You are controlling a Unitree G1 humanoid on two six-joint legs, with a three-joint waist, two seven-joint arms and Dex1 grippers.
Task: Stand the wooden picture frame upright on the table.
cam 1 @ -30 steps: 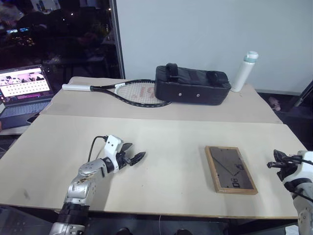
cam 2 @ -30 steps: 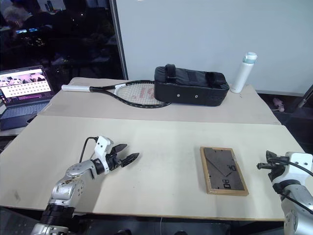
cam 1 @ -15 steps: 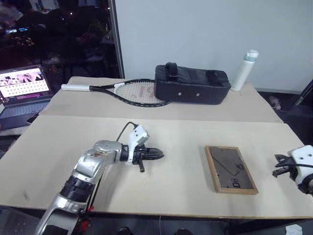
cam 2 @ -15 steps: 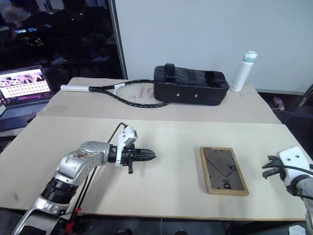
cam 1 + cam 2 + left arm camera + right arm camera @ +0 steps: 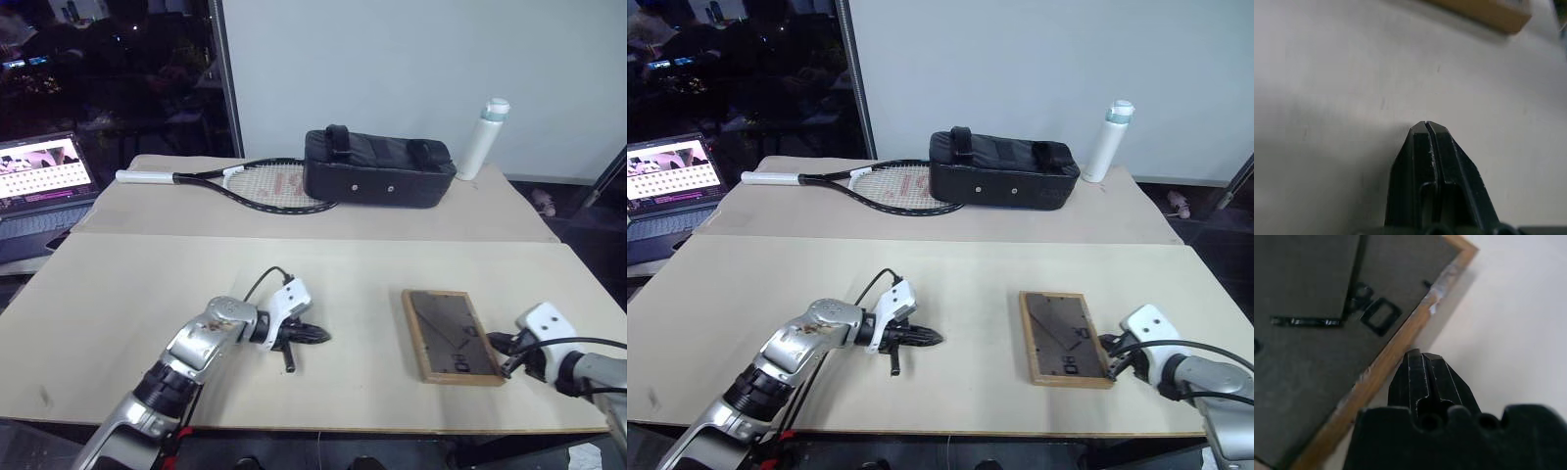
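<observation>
Face-down on the pale worktop [image 5: 137, 294] lies the wooden picture frame [image 5: 451, 336], its dark back board up and its fold-out stand flat against the board. It sits toward the near right part of the surface, light-wood border showing all round.

The right gripper [image 5: 503, 350] hangs low beside the frame's near right corner, its fingers [image 5: 1422, 377] pressed together with nothing between them. From the right wrist view the tips sit just at the frame's outer wooden edge [image 5: 1396, 357]; whether they actually touch the wood I cannot tell.

The left gripper [image 5: 318, 336] is out over the bare middle of the worktop, well apart from the frame, pointing across toward it. Its fingers [image 5: 1426, 147] are also closed tight on each other and hold nothing. In the left wrist view, one wooden corner of the frame [image 5: 1488, 12] shows beyond the tips.

Further back, on a second tabletop, a black bag [image 5: 378, 181] lies next to a tennis racket [image 5: 245, 184], the racket head just at the bag's left end. A white bottle [image 5: 486, 137] stands upright right of the bag. An open laptop [image 5: 39, 181] sits off to the far left, screen lit.
</observation>
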